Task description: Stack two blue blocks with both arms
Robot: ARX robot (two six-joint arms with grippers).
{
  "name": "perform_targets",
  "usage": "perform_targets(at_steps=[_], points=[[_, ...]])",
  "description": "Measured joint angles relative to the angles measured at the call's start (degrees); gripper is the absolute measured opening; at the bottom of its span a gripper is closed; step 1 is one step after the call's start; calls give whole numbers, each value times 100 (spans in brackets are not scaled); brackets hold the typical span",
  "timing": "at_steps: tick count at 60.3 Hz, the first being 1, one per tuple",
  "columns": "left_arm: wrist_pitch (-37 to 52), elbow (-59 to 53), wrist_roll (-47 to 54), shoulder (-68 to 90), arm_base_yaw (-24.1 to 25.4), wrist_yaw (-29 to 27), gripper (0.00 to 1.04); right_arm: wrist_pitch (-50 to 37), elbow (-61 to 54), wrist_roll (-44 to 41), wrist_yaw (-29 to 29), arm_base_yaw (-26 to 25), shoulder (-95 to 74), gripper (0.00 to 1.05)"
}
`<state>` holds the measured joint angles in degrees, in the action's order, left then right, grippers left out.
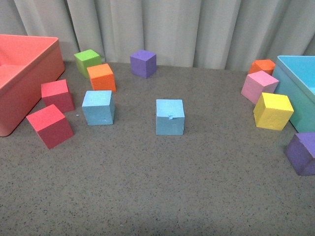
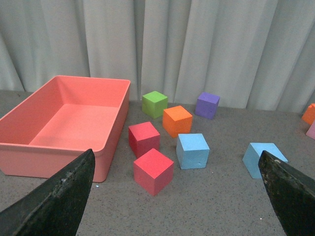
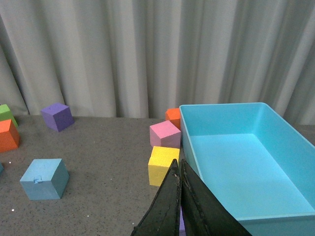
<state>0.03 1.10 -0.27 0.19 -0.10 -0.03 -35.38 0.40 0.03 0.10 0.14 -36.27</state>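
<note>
plain blue block (image 1: 98, 107), notched blue block (image 1: 170, 116), well apart, open grey table (image 1: 134, 120) between; left gripper (image 2: 175, 153) spread wide; right gripper (image 3: 178, 163) pinched together

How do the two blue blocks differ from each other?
The middle blue block has a small notch on its front face; the left blue block shows none. The left one sits close to an orange cube; the middle one stands alone. Both are light blue, equal in size, resting flat.
</note>
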Motion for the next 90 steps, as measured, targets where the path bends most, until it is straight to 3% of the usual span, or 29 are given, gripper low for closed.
perform_targets(at_steps=[29, 61, 66, 77, 90], points=[[0, 0, 0, 0, 0, 0, 98, 1539, -26, 0, 0, 0, 1648, 1], [0, 0, 0, 0, 0, 0, 98, 2583, -26, 0, -2, 0, 2693, 1], [0, 0, 0, 0, 0, -2, 98, 3447, -24, -2, -17, 0, 3359, 1], [0, 0, 0, 0, 0, 0, 98, 3528, -24, -2, -17, 0, 3598, 1], [0, 0, 0, 0, 0, 0, 98, 3530, -24, -4, -17, 0, 3604, 43]])
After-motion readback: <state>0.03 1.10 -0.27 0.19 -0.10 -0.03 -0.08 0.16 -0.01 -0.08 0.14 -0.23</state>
